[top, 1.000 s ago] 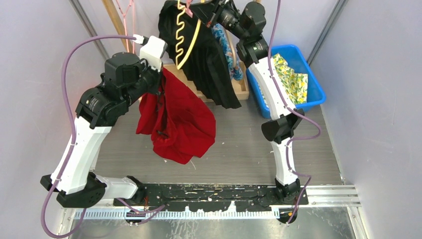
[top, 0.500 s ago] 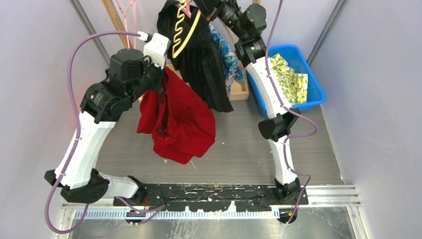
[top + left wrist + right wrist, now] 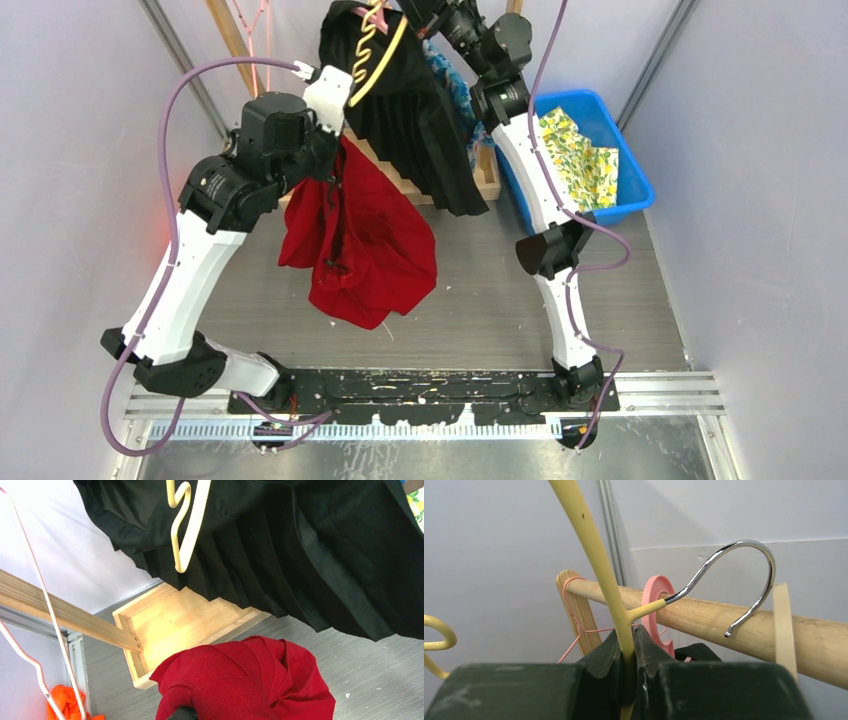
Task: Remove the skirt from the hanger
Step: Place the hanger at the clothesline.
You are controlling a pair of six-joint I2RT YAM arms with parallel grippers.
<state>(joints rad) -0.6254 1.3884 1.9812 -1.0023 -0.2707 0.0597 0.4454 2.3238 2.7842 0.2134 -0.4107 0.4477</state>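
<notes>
A red skirt (image 3: 360,240) hangs bunched from my left gripper (image 3: 325,165), which is shut on its upper edge; in the left wrist view the red cloth (image 3: 250,680) covers the fingers. High at the back, my right gripper (image 3: 626,650) is shut on the stem of a yellow hanger (image 3: 589,535). The hanger's metal hook (image 3: 749,550) arches over the wooden rod (image 3: 704,615); whether it rests there I cannot tell. The yellow hanger (image 3: 385,50) lies against a black pleated garment (image 3: 420,120) and carries no red cloth. The red skirt hangs apart from the hanger, below and left of it.
The rack's wooden base (image 3: 185,625) stands on the grey floor behind the red skirt. A blue bin (image 3: 630,170) holding a floral cloth (image 3: 585,150) sits at the back right. A pink hanger (image 3: 656,597) hangs on the rod. An orange cloth (image 3: 65,702) lies at the far left.
My left arm has shifted slightly right, carrying the red skirt with it. The right arm has shifted the yellow hanger slightly back and up.
</notes>
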